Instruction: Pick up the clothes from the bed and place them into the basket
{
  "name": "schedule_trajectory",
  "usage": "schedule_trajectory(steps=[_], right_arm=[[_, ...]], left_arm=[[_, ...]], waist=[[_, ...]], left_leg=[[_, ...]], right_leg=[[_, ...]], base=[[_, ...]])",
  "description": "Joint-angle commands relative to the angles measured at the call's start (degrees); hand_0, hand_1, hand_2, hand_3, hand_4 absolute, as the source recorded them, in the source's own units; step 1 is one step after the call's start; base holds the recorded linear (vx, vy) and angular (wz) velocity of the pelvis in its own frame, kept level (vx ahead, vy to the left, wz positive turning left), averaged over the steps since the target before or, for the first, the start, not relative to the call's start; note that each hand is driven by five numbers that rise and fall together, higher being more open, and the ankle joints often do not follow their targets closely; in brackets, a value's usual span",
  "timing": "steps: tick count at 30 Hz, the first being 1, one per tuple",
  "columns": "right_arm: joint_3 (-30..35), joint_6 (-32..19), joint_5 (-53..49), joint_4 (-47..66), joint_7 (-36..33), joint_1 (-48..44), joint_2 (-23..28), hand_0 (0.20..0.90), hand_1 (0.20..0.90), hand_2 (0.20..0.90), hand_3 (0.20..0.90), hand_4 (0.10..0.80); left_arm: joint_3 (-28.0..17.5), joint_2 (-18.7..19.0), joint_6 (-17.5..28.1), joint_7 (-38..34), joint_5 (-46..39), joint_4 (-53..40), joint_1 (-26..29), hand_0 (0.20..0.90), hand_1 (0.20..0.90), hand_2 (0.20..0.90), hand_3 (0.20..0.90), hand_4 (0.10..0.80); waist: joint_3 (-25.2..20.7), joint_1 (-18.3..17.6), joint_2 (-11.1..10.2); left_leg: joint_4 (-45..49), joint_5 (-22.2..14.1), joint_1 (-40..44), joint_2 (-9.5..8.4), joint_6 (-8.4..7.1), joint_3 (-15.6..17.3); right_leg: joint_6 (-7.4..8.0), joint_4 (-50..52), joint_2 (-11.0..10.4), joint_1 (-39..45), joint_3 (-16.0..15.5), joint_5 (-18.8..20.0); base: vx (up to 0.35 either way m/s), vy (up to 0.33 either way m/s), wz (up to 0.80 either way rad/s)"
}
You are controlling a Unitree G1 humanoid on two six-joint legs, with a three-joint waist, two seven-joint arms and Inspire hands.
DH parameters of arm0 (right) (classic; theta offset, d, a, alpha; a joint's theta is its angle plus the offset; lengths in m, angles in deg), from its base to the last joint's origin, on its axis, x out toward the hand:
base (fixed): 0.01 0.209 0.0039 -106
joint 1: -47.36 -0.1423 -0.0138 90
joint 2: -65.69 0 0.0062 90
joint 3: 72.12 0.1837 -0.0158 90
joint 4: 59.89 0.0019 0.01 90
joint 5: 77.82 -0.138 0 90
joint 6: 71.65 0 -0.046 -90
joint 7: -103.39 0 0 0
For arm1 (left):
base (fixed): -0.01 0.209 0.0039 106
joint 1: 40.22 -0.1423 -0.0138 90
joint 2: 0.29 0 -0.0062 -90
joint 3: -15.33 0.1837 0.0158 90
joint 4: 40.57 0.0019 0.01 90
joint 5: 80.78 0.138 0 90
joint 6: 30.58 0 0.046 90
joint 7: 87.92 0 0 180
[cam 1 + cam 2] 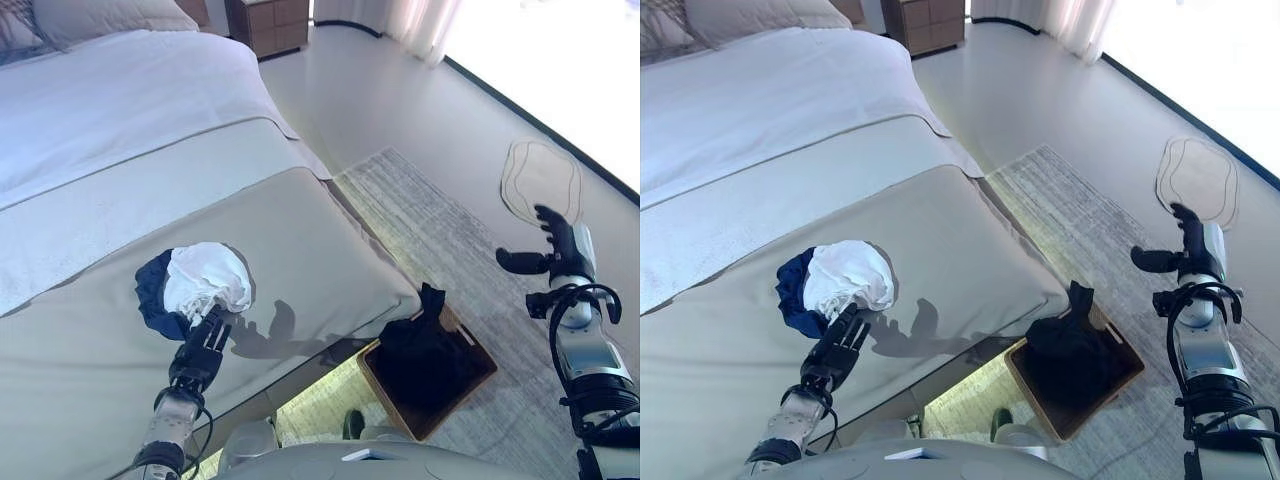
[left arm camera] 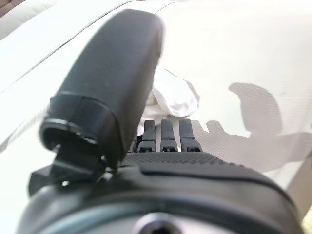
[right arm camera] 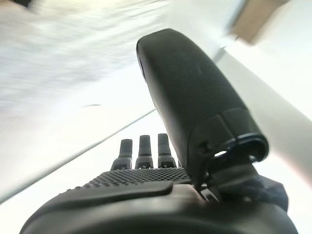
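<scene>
A bundle of clothes, a white garment (image 1: 208, 276) over a dark blue one (image 1: 152, 291), lies on the beige cover at the foot of the bed (image 1: 120, 200). My left hand (image 1: 201, 347) is open just in front of the bundle, its fingers straight and pointing at it; the white garment also shows past the fingers in the left wrist view (image 2: 176, 95). A brown basket (image 1: 472, 372) stands on the rug by the bed's corner with a black garment (image 1: 425, 345) in it. My right hand (image 1: 553, 248) is open and empty, raised over the rug to the right of the basket.
A grey rug (image 1: 440, 230) lies beside the bed. A wooden nightstand (image 1: 268, 24) stands at the far wall. A pale round mat (image 1: 541, 178) lies on the floor beyond my right hand. Pillows (image 1: 90, 15) lie at the bed's head.
</scene>
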Motion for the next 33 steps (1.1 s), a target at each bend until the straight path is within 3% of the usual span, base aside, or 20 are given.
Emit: schedule_trajectory(steps=[1, 4, 6, 10, 20, 21, 26, 29, 31, 33], right_arm=[[-2.3, -5.8, 4.6, 5.1, 7.5, -3.1, 4.4, 0.900, 0.900, 0.900, 0.900, 0.800], [-7.1, -4.8, 9.1, 4.5, 11.0, -5.8, 5.2, 0.900, 0.900, 0.900, 0.900, 0.800], [-13.2, -1.5, 13.3, 1.5, 11.1, -10.5, 5.0, 0.900, 0.900, 0.900, 0.900, 0.800], [-22.2, 3.7, 16.0, -5.0, 8.4, -22.0, 3.0, 0.900, 0.900, 0.900, 0.900, 0.800], [-31.7, 11.0, 12.8, -20.4, 0.0, -40.8, 1.6, 0.900, 0.900, 0.900, 0.900, 0.800], [-32.3, 11.8, 11.7, -21.5, -1.0, -41.9, 1.5, 0.900, 0.900, 0.900, 0.900, 0.800], [-32.2, 17.6, 6.4, -30.2, -4.6, -48.2, -1.2, 0.900, 0.900, 0.900, 0.900, 0.800], [-33.3, 22.2, 7.6, -36.7, -2.2, -52.5, -2.0, 0.900, 0.900, 0.900, 0.900, 0.800], [-35.4, 27.1, 9.8, -42.3, 3.6, -55.1, -2.1, 0.900, 0.900, 0.900, 0.900, 0.800], [-36.5, 28.5, 10.0, -44.9, 5.8, -55.9, -2.4, 0.900, 0.900, 0.900, 0.900, 0.800]], left_arm=[[1.2, 2.6, 3.1, -1.8, 7.1, 2.3, 0.0, 0.900, 0.900, 0.900, 0.900, 0.800], [1.7, 4.4, 1.4, -2.3, 11.9, 6.1, -0.2, 0.900, 0.900, 0.900, 0.900, 0.800], [2.7, 6.3, 0.0, -3.3, 15.7, 10.0, -0.3, 0.900, 0.900, 0.900, 0.900, 0.800], [5.0, 8.3, -1.5, -3.7, 14.4, 11.6, 2.2, 0.900, 0.900, 0.900, 0.900, 0.800], [8.9, 9.5, -1.2, -3.5, 7.9, 6.3, 7.6, 0.900, 0.900, 0.900, 0.900, 0.800], [9.1, 9.5, -1.0, -3.0, 7.7, 5.9, 7.6, 0.900, 0.900, 0.900, 0.900, 0.800], [11.2, 9.1, 0.1, -0.1, 6.3, 4.0, 8.8, 0.900, 0.900, 0.900, 0.900, 0.800], [12.3, 9.0, 0.6, 1.9, 4.9, 3.1, 9.8, 0.900, 0.900, 0.900, 0.900, 0.800], [12.8, 9.4, 1.1, 3.1, 4.4, 2.2, 9.9, 0.900, 0.900, 0.900, 0.900, 0.800], [13.0, 9.5, 1.3, 3.5, 4.0, 1.7, 9.8, 0.900, 0.900, 0.900, 0.900, 0.800]], waist=[[-4.5, 3.5, 0.2], [-3.5, 5.5, -0.4], [-1.3, 8.1, -0.7], [3.5, 11.8, -0.5], [13.3, 20.0, 1.0], [13.9, 20.7, 1.0], [17.3, 23.8, 3.1], [19.3, 25.4, 4.2], [20.4, 26.7, 4.6], [20.4, 27.3, 4.8]], left_leg=[[2.4, -9.2, 2.6, -2.23, 2.76, 0.6], [3.9, -9.2, 1.6, -2.64, 3.28, -1.4], [5.6, -9.0, 0.2, -3.15, 3.92, -3.6], [9.3, -8.9, -4.9, -4.03, 4.56, -6.6], [14.5, -7.3, -16.1, -5.92, 4.37, -11.4], [14.9, -8.5, -16.1, -5.95, 4.01, -11.9], [17.8, -7.7, -21.2, -6.90, 4.00, -13.7], [18.6, -6.9, -23.8, -7.28, 4.07, -14.3], [19.1, -6.3, -25.5, -7.39, 4.02, -14.5], [19.3, -6.1, -26.8, -7.37, 4.08, -14.7]], right_leg=[[0.38, 3.4, 0.1, -5.9, 1.4, 2.8], [0.38, 6.4, -0.6, -6.0, -0.7, 2.0], [0.45, 9.4, -1.6, -6.6, -2.9, 2.0], [-0.07, 13.4, -3.3, -9.5, -5.2, 2.0], [-0.92, 18.3, -5.7, -14.1, -10.9, 0.6], [-0.49, 19.2, -5.8, -14.1, -10.5, -0.7], [-1.06, 23.7, -7.3, -18.0, -13.0, -2.4], [-1.22, 26.3, -8.2, -21.0, -14.4, -3.3], [-0.84, 27.6, -9.2, -23.0, -15.9, -2.9], [-0.57, 28.2, -9.6, -24.4, -16.7, -2.7]], base=[[0.088, 0.115, 0.21], [0.081, 0.104, 0.24], [0.084, 0.145, 0.49], [-0.076, 0.098, 0.57], [-0.098, 0.028, 0.57], [0.042, 0.007, 0.37], [-0.014, 0.064, 0.34], [-0.031, 0.057, 0.30], [-0.032, 0.026, 0.22], [-0.036, 0.015, 0.14]])
